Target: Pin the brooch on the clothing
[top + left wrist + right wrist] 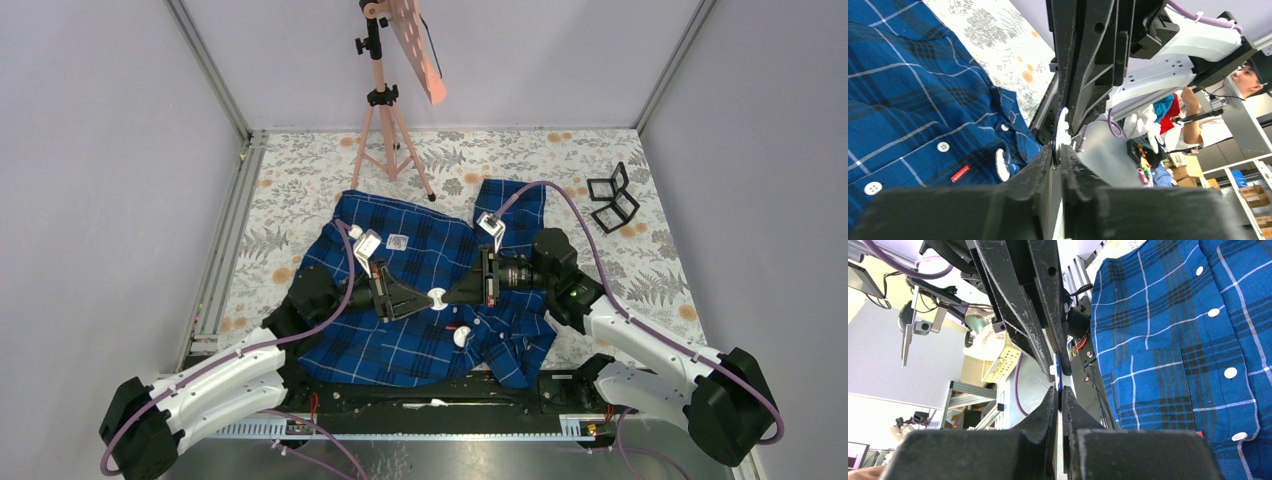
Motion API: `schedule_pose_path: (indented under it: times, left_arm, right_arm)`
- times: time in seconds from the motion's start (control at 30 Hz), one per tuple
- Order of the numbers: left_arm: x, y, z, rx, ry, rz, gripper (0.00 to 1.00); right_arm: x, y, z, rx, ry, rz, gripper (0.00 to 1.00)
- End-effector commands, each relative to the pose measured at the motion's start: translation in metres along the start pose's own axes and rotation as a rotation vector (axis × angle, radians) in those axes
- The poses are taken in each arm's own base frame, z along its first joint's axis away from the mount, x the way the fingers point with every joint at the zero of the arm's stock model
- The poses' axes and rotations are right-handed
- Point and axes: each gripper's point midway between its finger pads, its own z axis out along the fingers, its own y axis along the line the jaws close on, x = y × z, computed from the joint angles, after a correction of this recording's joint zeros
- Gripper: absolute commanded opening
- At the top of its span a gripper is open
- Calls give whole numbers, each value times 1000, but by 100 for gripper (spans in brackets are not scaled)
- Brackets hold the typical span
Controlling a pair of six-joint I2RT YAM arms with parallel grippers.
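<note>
The dark-blue plaid shirt lies spread on the table, with its white buttons and small red tag showing. My left gripper and right gripper meet tip to tip above the shirt's middle. Both are shut on a small, flat white brooch with a blue edge. In the left wrist view the brooch stands edge-on between my left gripper's tips. In the right wrist view it sits in my right gripper. A small white oval piece lies on the shirt below the grippers.
A pink tripod stand with a tilted board stands at the back centre. Two black square frames lie at the back right. The floral table cover ends at metal rails on the left and at the near edge.
</note>
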Motion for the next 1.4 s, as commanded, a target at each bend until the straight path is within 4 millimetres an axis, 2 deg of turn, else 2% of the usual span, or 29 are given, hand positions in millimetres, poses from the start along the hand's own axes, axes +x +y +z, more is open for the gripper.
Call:
schedule_pose_path:
  times: [0.0, 0.03, 0.13, 0.2, 0.27, 0.37, 0.43, 0.5, 0.6, 0.7, 0.87, 1.07, 1.37]
  left_arm:
    - [-22, -24, 3, 87, -58, 65, 5]
    - [-22, -25, 3, 93, -57, 67, 0]
    - [-22, -25, 3, 92, -62, 69, 0]
    - [-24, -22, 3, 77, -73, 68, 0]
    - [-26, -14, 3, 36, -91, 69, 0]
    - [-32, 5, 2, -66, -134, 69, 0]
    - [-36, 21, 0, -143, -170, 63, 0]
    - [-38, 36, -1, -210, -199, 57, 0]
    - [-38, 58, -1, -299, -219, 42, 0]
    - [-34, 73, 8, -340, -192, 18, 0]
    - [-33, 79, 28, -315, -172, -4, 0]
    - [-34, 87, 44, -326, -136, 9, 0]
    - [-32, 93, 55, -380, -89, 64, 0]
  right_arm:
    - [-11, 22, 1, -72, 2, -71, 0]
    - [-11, 21, 1, -69, 2, -68, 0]
    - [-14, 18, 2, -49, -12, -57, 0]
    - [-17, 15, 1, -14, -27, -46, 11]
    - [-23, 8, -2, 51, -69, -48, 28]
    - [-31, -10, -11, 186, -128, -63, 46]
    - [-35, -32, -23, 335, -169, -63, 55]
    - [-30, -61, -40, 519, -177, -39, 59]
    - [-27, -99, -67, 775, -204, 1, 60]
    - [-21, -126, -87, 958, -191, 42, 57]
    - [0, -158, -91, 1079, -114, 97, 54]
    - [19, -174, -85, 1116, -40, 133, 53]
    - [35, -187, -72, 1125, 27, 161, 50]
